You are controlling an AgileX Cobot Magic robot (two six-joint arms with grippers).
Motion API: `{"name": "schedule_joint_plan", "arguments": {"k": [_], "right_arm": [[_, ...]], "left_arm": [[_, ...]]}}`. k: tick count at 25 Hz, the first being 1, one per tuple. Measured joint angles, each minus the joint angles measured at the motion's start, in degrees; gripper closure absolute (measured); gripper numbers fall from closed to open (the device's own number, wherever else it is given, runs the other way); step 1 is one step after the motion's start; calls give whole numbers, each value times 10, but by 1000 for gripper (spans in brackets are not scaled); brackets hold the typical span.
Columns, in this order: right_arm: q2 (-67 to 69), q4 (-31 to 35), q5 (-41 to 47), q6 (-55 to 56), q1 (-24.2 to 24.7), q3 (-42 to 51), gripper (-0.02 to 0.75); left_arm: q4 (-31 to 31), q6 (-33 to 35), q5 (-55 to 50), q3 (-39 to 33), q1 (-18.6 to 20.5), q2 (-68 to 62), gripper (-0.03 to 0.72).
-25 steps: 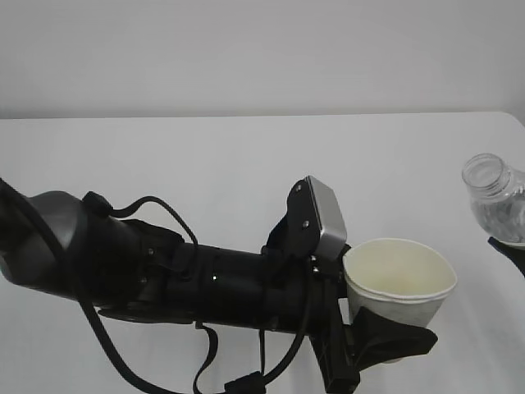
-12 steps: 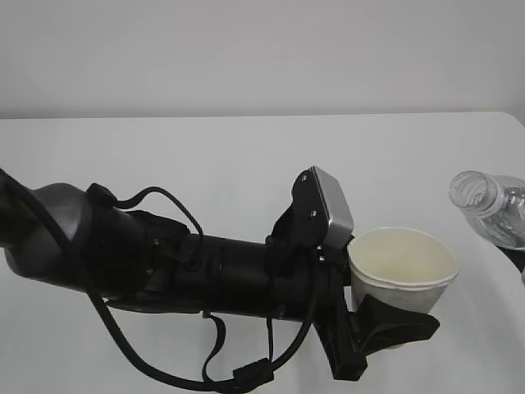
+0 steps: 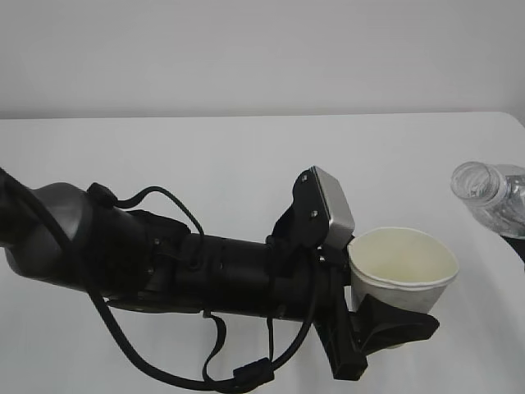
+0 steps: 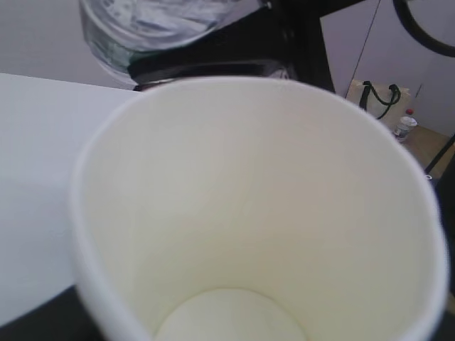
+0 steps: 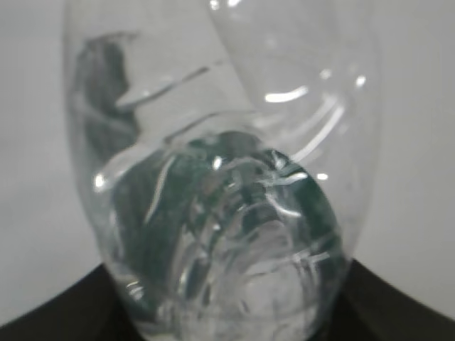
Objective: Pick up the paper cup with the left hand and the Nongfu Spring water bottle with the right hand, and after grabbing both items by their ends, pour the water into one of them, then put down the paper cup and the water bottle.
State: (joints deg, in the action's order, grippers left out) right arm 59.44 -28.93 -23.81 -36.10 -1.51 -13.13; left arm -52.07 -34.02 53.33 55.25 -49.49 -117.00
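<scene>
The left hand (image 3: 385, 324) gripped the paper cup (image 3: 402, 271) low on its body, mouth up, above the white table (image 3: 205, 164). At the right edge, apart from the cup, the uncapped water bottle (image 3: 490, 190) leaned, mouth toward it.

You've got one paper cup (image 3: 402, 267), one clear water bottle (image 3: 490, 197) at the right edge, one black arm (image 3: 205, 275) partly in view with one grey wrist box (image 3: 330, 207), one white table (image 3: 205, 156), plus one bag (image 4: 375, 101) off in the left wrist view.
</scene>
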Motion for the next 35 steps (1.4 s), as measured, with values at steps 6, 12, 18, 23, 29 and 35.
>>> {"name": "schedule_joint_plan", "arguments": {"k": [6,12,18,23,29,35], "right_arm": [[0,0,-1,-4,0,-14,316],[0,0,-1,-37,0,-18,316],[0,0,-1,-77,0,-22,316],[0,0,-1,-108,0,-23,316],[0,0,-9,-130,0,-23,316],[0,0,-16,-149,0,-23,316]], "left_arm": [[0,0,0,0,0,0,235],[0,0,0,0,0,0,235],[0,0,0,0,0,0,235],[0,0,0,0,0,0,235],[0,0,0,0,0,0,235],[-1,0,0,0,0,0,235]]}}
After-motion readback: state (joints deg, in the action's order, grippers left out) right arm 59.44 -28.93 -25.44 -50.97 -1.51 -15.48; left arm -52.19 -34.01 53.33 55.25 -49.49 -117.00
